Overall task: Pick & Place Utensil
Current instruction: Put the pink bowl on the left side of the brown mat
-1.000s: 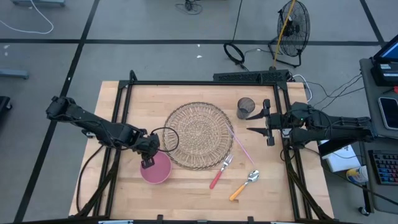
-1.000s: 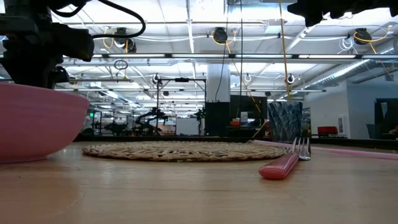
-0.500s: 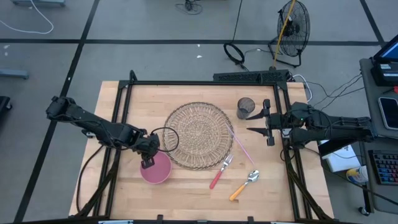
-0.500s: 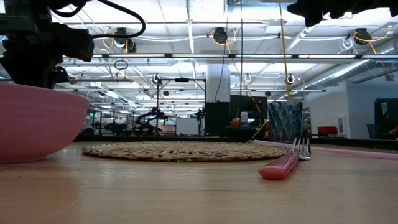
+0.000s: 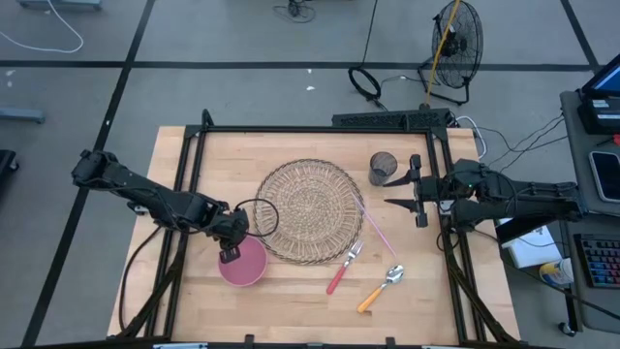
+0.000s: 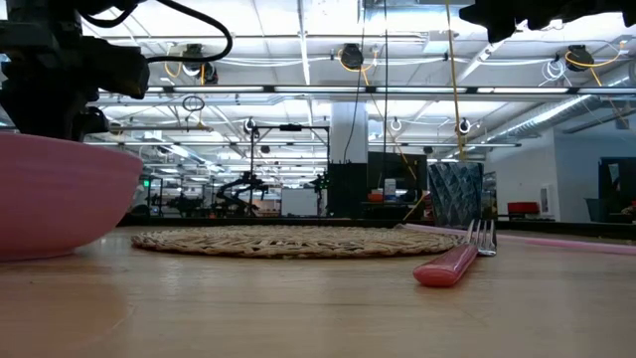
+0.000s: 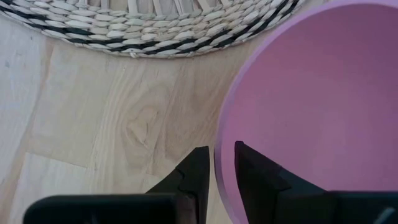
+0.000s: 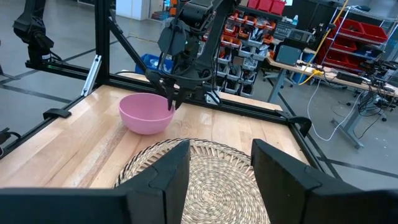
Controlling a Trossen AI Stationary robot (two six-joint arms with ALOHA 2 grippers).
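A pink bowl [image 5: 244, 264] stands on the table near its front left, close to a round woven mat [image 5: 310, 210]. My left gripper [image 5: 230, 254] is at the bowl's left rim and part open around it. A fork with a red handle [image 5: 342, 269] and a spoon with an orange handle [image 5: 380, 288] lie flat on the wood, right of the bowl. My right gripper [image 5: 415, 192] hovers open over the table's right side, beside a dark cup [image 5: 383, 168], touching nothing. My left gripper [image 7: 221, 148] straddles the pink bowl's rim [image 7: 222, 132] on the bowl's left side, one finger [image 7: 252, 177] inside the bowl and one [image 7: 194, 177] outside. It comes from above, pointing down. The bowl [image 6: 60, 194] sits upright with its base on the table.
A thin pink stick [image 5: 378, 228] lies along the mat's right edge. A black metal frame [image 5: 291, 129] runs around the table top. Bare wood lies in front of the mat and around the fork and spoon.
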